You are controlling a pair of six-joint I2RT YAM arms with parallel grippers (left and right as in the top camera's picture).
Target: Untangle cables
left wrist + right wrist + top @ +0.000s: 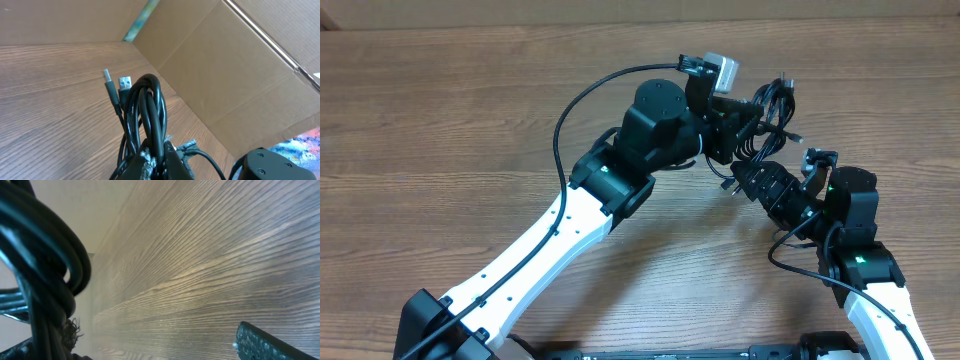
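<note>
Limp, light cables (147, 115) were clamped in the left jaws; right jaws were spread; a loose loop was judged graspable.

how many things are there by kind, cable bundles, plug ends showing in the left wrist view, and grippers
cable bundle: 1, strands too bunched to count
plug ends: 2, silvery plug and blue usb plug
grippers: 2, left gripper shut on the bundle, right gripper open
total: 5
</note>
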